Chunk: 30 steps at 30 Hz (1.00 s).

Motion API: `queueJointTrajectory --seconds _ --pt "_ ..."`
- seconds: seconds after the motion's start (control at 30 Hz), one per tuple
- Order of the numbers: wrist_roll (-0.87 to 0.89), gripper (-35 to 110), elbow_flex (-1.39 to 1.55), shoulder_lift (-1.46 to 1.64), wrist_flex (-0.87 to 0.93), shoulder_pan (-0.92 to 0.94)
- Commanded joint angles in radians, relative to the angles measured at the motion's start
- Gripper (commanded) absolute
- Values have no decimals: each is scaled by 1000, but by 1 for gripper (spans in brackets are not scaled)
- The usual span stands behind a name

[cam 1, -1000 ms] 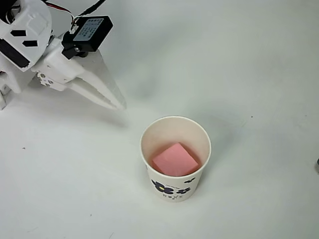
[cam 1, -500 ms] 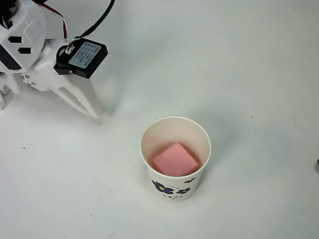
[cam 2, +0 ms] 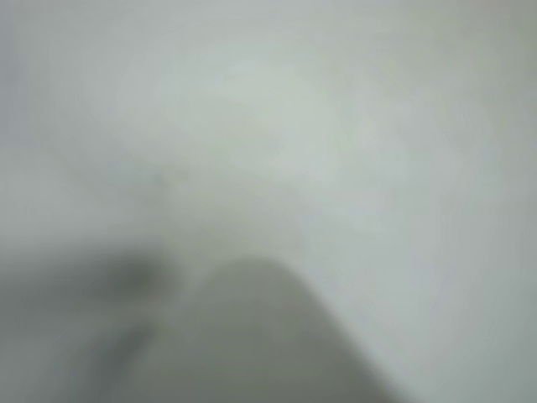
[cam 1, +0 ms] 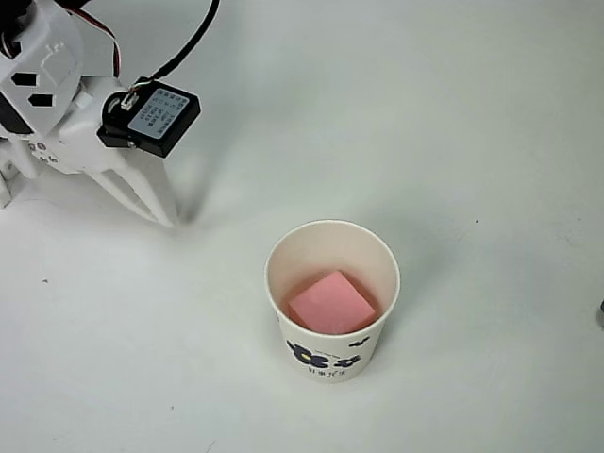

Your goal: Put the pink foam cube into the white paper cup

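In the overhead view, the paper cup [cam 1: 332, 298] is set upright on the tabletop [cam 1: 472, 142], slightly toward six o'clock of the picture's middle. The foam cube [cam 1: 331, 303] is lodged inside it, on the cup's bottom, tilted toward the six o'clock wall. The hand [cam 1: 160, 212] is placed at about ten o'clock from the cup, well apart from it, with its tips pointed toward five o'clock.

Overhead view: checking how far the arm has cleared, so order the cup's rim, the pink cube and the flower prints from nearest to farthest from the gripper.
From the gripper, upper left:
1. white paper cup rim, near edge.
2. pink foam cube, inside the cup.
3. flower prints, low on the cup's front.
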Motion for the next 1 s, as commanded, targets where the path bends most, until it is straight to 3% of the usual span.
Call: queueJointTrajectory --seconds 0.0,0.97 --pt "-44 0 -9 23 26 -6" --pt "-72 0 -9 23 31 -6"
